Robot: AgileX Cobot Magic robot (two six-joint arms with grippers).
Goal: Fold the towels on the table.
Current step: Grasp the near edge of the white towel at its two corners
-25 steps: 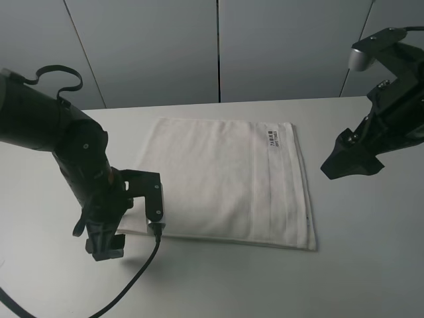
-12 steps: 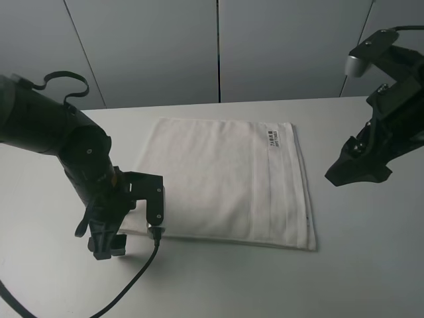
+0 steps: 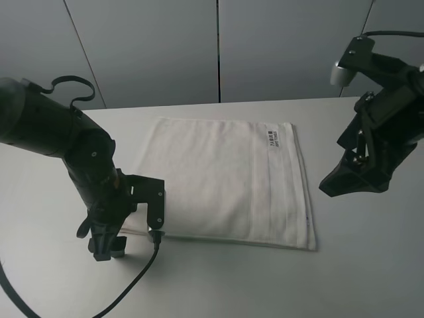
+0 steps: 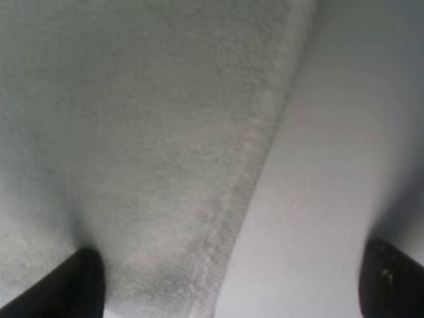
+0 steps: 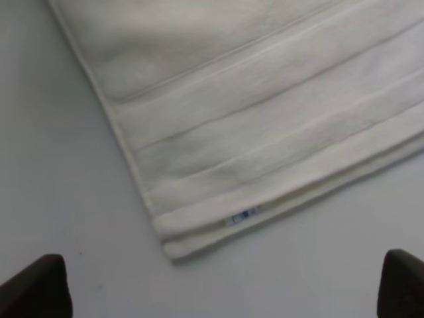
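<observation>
1. The left fingers [image 4: 79,286] stand wide apart, one over the towel's [image 3: 225,179] terry edge and the other over bare table [image 3: 371,265]. The hem runs up between them, and nothing is pinched.
2. From the wrist view I cannot tell whether the finger over the cloth touches it.
3. The left gripper [image 3: 106,246] points down at the towel's near left corner, with the dark arm hunched above it and a black cable trailing off toward the front edge of the table.
4. The right fingers [image 5: 36,286] are also spread wide and empty, with plain tabletop between them.
5. The right gripper [image 3: 351,182] hangs off the towel's right side, clear of the cloth. Its wrist camera looks down on a towel corner with woven border bands, a tiny blue tag [image 5: 242,215] and a second layer showing under the edge.
6. The towel lies flat in the middle of the table, between the two arms.
7. Its white label [image 3: 273,137] with dark print sits at the far right corner.
</observation>
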